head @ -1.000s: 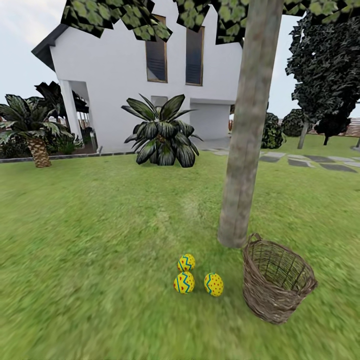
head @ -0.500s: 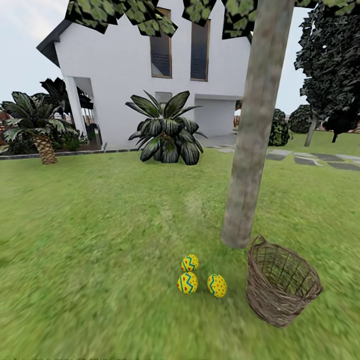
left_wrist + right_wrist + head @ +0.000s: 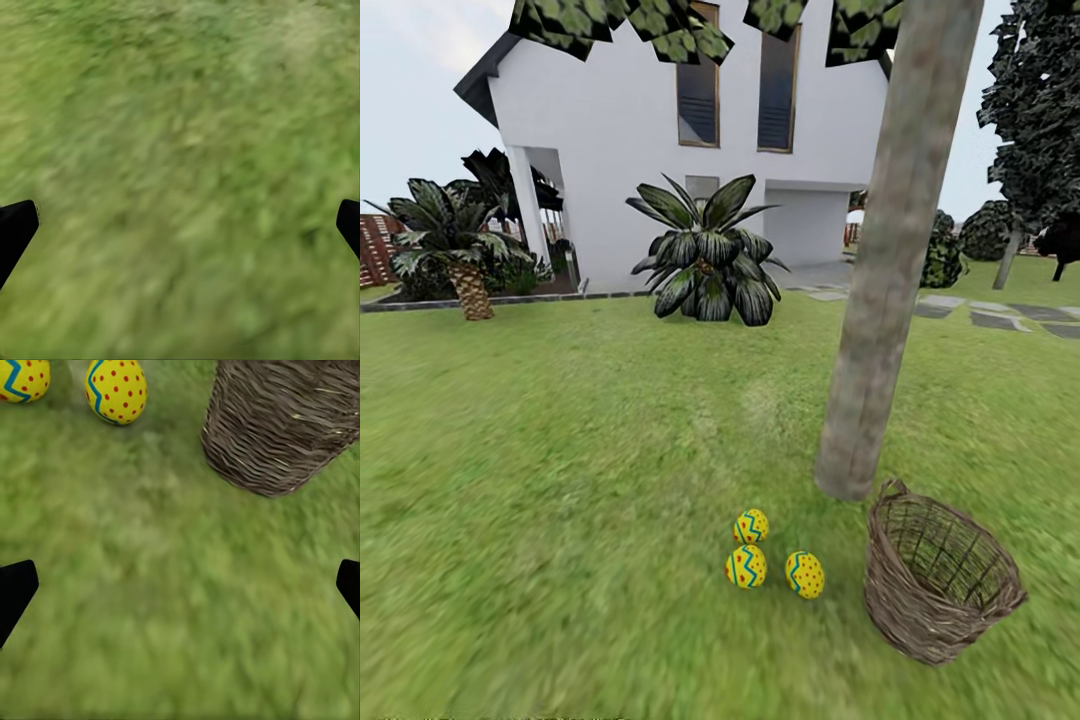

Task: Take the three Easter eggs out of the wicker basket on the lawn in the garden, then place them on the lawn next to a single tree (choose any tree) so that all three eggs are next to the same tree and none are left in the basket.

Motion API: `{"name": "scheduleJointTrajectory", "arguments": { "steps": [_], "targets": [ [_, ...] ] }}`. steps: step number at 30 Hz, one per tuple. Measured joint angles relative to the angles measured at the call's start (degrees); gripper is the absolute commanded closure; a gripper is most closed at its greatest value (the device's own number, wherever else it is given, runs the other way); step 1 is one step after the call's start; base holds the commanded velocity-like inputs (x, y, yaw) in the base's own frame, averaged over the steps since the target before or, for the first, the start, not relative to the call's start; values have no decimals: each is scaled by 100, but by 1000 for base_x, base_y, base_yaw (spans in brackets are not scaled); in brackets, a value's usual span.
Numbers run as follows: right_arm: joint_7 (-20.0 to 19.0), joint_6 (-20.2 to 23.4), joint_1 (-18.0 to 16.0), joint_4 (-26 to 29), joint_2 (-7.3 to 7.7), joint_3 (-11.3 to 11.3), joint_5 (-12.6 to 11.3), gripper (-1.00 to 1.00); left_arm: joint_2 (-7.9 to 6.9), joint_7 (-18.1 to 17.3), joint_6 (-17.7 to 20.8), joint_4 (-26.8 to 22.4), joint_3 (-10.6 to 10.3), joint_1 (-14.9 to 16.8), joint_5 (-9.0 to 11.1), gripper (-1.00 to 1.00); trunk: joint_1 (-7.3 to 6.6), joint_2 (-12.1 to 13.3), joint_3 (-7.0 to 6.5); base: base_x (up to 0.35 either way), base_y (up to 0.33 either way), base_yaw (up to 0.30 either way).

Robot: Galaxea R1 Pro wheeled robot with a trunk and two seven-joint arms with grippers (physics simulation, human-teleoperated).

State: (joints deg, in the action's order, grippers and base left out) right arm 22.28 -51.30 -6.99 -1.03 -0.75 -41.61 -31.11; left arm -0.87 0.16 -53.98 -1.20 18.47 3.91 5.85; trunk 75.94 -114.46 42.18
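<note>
Three eggs (image 3: 765, 560) lie on grass beside the tree (image 3: 880, 330); the basket (image 3: 940, 585) looks empty. Both jaws wide, holding nothing: just confirm placement.

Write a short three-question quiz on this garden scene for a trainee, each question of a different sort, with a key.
1. True or false: the wicker basket has an egg in it.
2. Multiple choice: the three Easter eggs lie on the lawn: A) inside the basket, B) near the foot of the tree, beside the basket, C) on the stepping stones.
3. Fill in: both the left pincer and the right pincer have their fingertips wide ____ over grass.

Key: 1 false, the basket's visible inside is bare. 2 B. 3 apart.
</note>
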Motion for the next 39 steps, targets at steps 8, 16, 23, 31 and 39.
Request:
{"name": "scheduleJointTrajectory", "arguments": {
  "steps": [8,16,23,31,39],
  "targets": [
    [-1,7,0,0,0,-9,15,-100,0,0,2,0,-1,0,0,-100,-176,321,-74,0,0,100],
    [-1,9,0,0,-4,-16,26,-100,0,7,9,0,-5,0,1,-100,-351,642,-148,0,0,98],
    [-1,9,0,0,-8,-18,28,-100,0,13,9,0,-8,0,1,-100,-505,922,-213,0,0,98],
    [-1,9,0,0,-2,-18,20,-100,0,9,272,1,-16,0,-6,-100,-681,1243,-301,0,0,69],
    [-1,8,0,0,-1,-26,19,-100,7,0,1180,-11,-58,0,-59,-100,-857,1564,-440,0,0,4]
  ]
}}
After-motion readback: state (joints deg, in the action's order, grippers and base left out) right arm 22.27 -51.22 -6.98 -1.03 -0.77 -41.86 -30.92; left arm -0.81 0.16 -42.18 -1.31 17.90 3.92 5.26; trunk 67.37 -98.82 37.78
